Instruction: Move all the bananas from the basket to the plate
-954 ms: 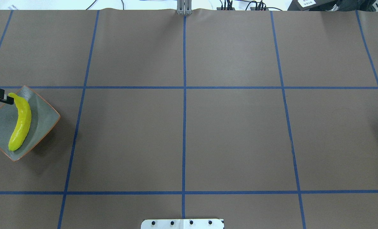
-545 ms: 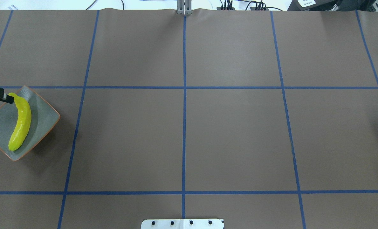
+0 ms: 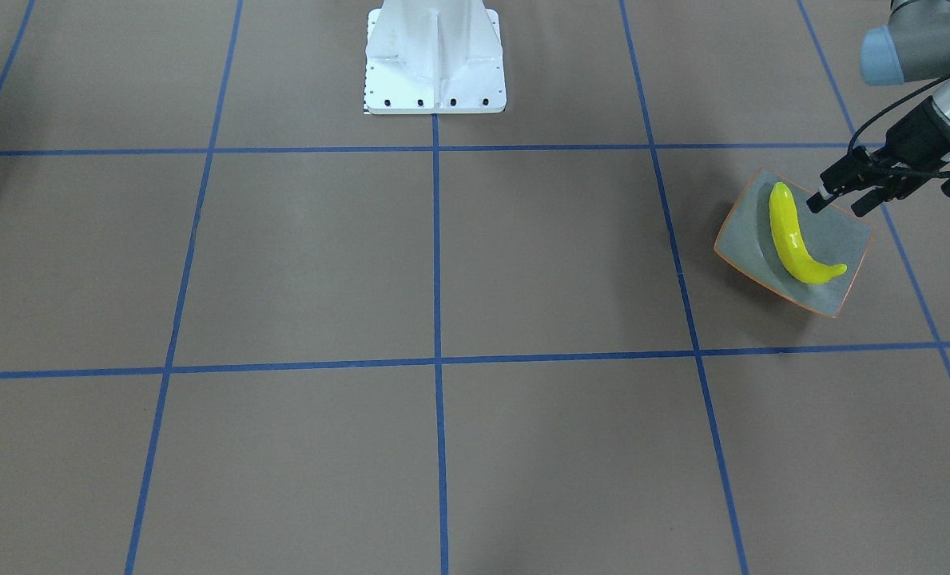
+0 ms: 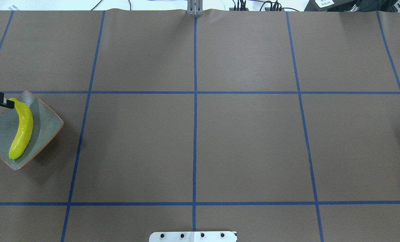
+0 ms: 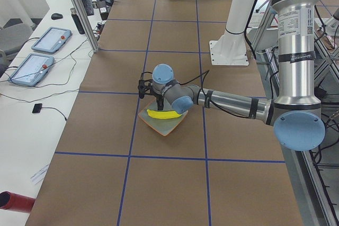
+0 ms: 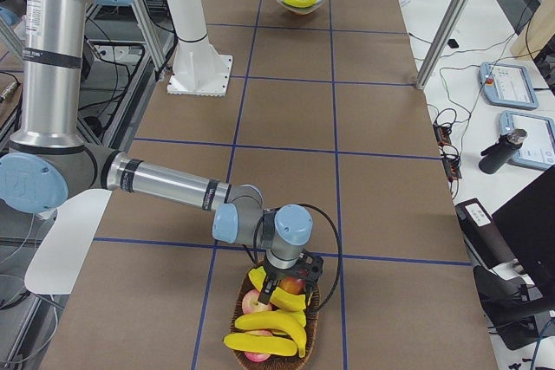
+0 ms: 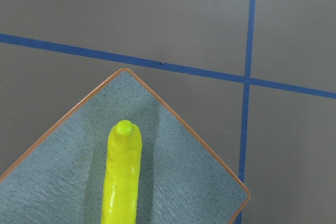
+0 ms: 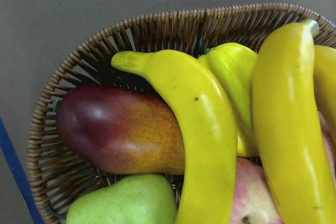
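Currently one banana point(image 3: 794, 243) lies along the middle of the plate point(image 3: 742, 239), which sits on the brown surface point(image 4: 247, 144) far out on the robot's left side. The left end effector point(image 3: 839, 204) hovers over the plate's corner at the banana's stem end with its fingers point(image 3: 816, 200) spread apart and nothing between them. From overhead one fingertip looks just beside the banana's tip, though whether they touch cannot be told.

At the opposite end of the surface stands the wicker basket point(image 8: 68, 72). It holds more bananas point(image 8: 205, 129), piled over a red-and-yellow fruit point(image 8: 115, 129) and a green pear point(image 8: 126, 203). The right end effector point(image 6: 290, 288) hangs directly above this pile, close to the topmost banana. Its fingers are spread apart.
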